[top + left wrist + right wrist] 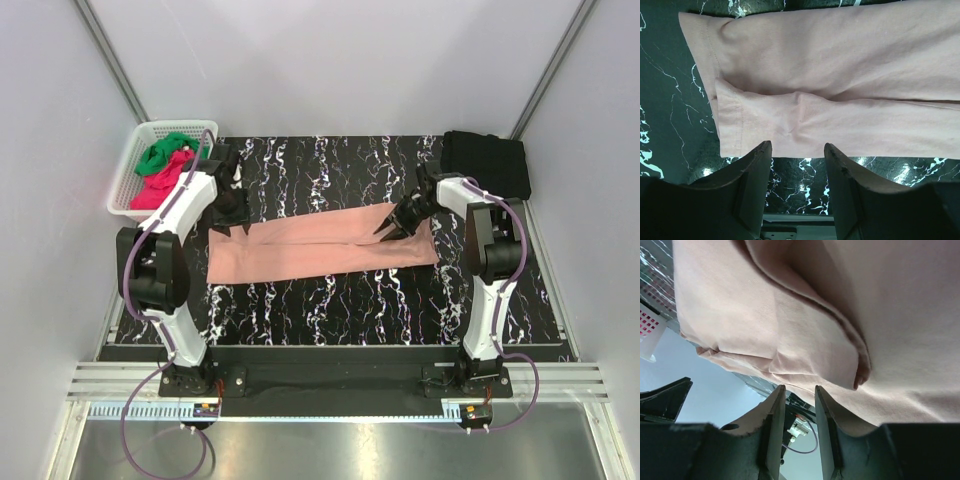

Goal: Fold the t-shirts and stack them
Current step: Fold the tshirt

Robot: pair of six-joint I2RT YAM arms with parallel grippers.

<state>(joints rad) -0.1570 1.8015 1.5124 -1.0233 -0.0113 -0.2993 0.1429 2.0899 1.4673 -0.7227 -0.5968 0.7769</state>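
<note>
Left hand (797, 149) spread at pink t-shirt (320, 250) left edge, right hand (800, 390) spread over right end

No text, label, brand, number or sign can be read in any view. The salmon-pink t-shirt (320, 250) on the worktop (330, 305) shows only plain cloth from above and from both wrist cameras. The small coloured part (206, 408) at the foot of the left arm is too small to tell whether it bears lettering.
</note>
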